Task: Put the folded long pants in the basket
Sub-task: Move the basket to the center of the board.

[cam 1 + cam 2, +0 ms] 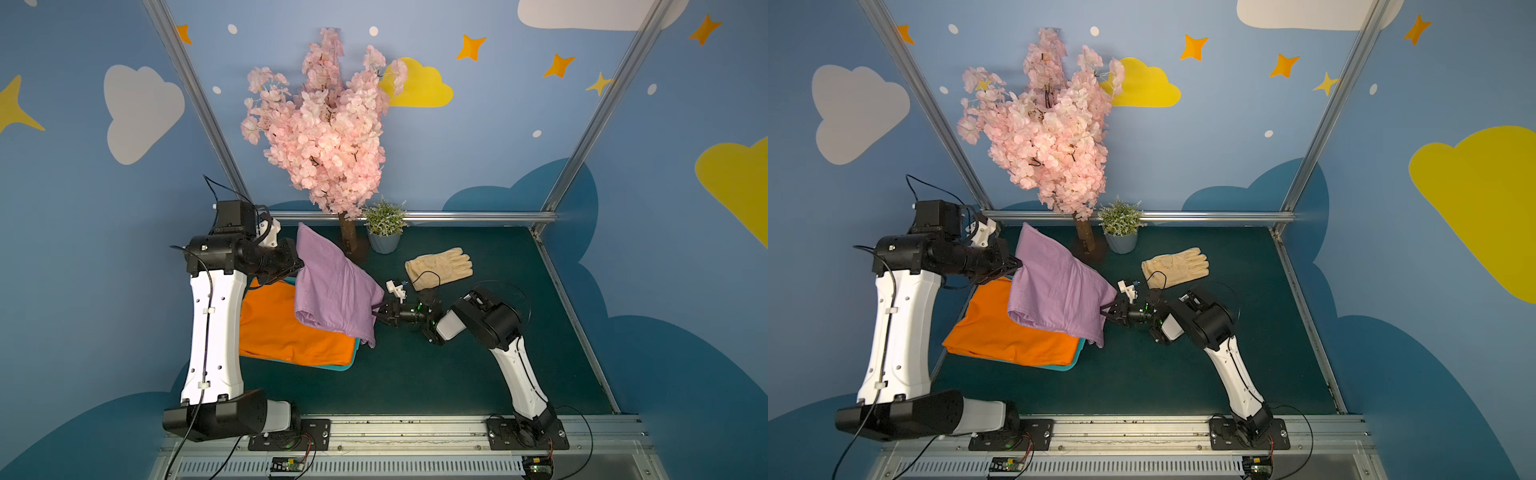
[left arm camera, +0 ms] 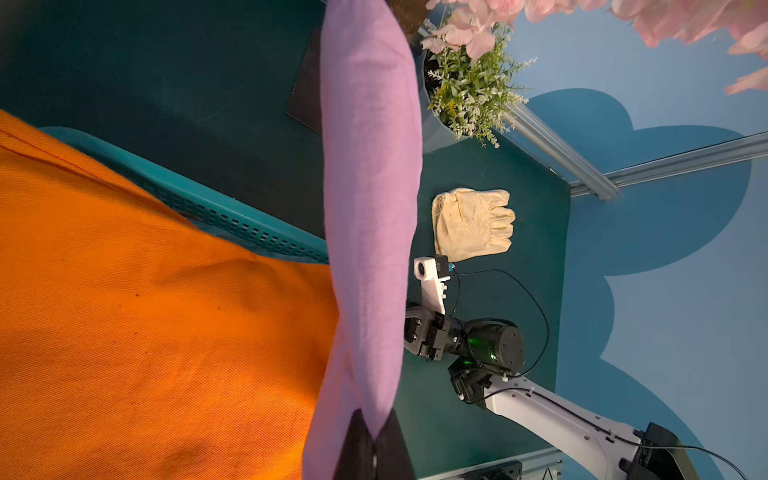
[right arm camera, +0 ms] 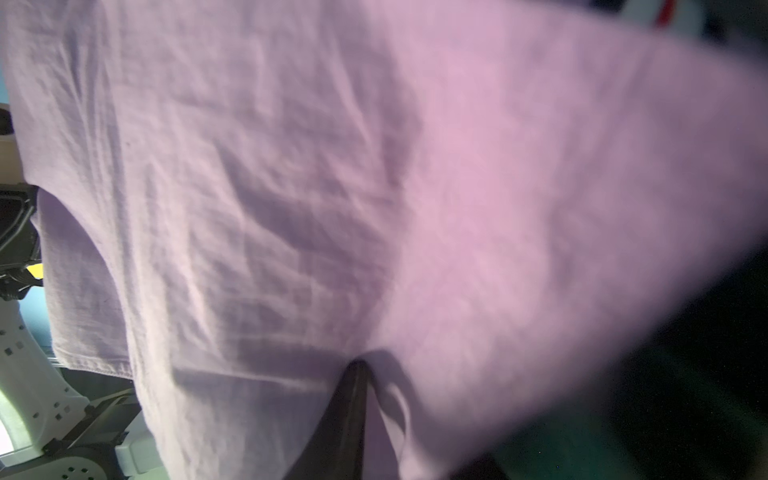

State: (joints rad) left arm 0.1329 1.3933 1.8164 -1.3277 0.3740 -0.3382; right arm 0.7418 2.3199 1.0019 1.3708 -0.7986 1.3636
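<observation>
The lilac pants (image 1: 332, 286) hang off the table (image 1: 415, 374), stretched between both arms above the basket (image 1: 347, 368), which sits by the table's left edge with only its teal rim and a strip of mesh wall showing. The left gripper (image 1: 300, 266) is pinched tight on the cloth's left side, its dark fingertips (image 2: 365, 444) meeting around a fold in the left wrist view. The right gripper (image 1: 376, 313) is closing its jaws on the opposite, right-hand edge; in the right wrist view the fingers (image 3: 353, 399) are still apart where the fabric puckers. Between the two grips the garment sags loosely, one corner drooping beyond the basket's right side. The orange pants (image 1: 286, 328) lie folded on top of the basket, covering most of it and overhanging toward the near edge. A cream glove (image 1: 440, 266) rests toward the far right of the table, and a potted plant (image 1: 384, 232) and blossom tree (image 1: 324, 124) stand along the far edge
</observation>
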